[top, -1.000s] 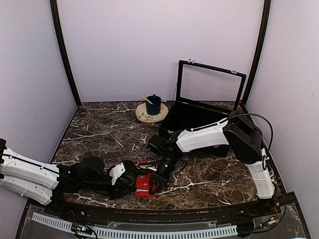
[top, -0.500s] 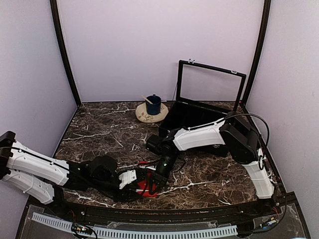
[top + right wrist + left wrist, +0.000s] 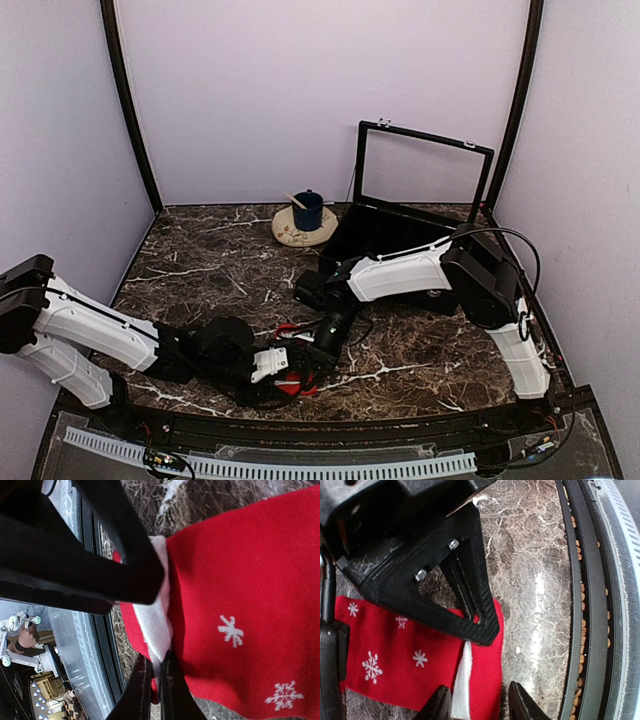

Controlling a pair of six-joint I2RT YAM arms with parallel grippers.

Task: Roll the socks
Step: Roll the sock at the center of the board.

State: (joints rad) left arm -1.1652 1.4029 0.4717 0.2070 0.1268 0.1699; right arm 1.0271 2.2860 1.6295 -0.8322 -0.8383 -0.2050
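**Red sock (image 3: 395, 655) pinched near the marble table's (image 3: 200, 260) front edge**

One black case (image 3: 385, 235) stands open. Of two grippers, the right gripper (image 3: 155, 672) is pressed together on the one visible sock's white cuff; the left gripper (image 3: 480, 707) stands spread astride it. One blue cup (image 3: 308, 210) sits behind.

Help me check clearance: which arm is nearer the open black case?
Right. The right arm crosses just in front of the open black case; the left arm lies at the near-left, well away.

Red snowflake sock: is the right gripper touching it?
Touching. The right wrist view shows the right gripper shut, with the edge of the red snowflake sock pinched between its fingertips.
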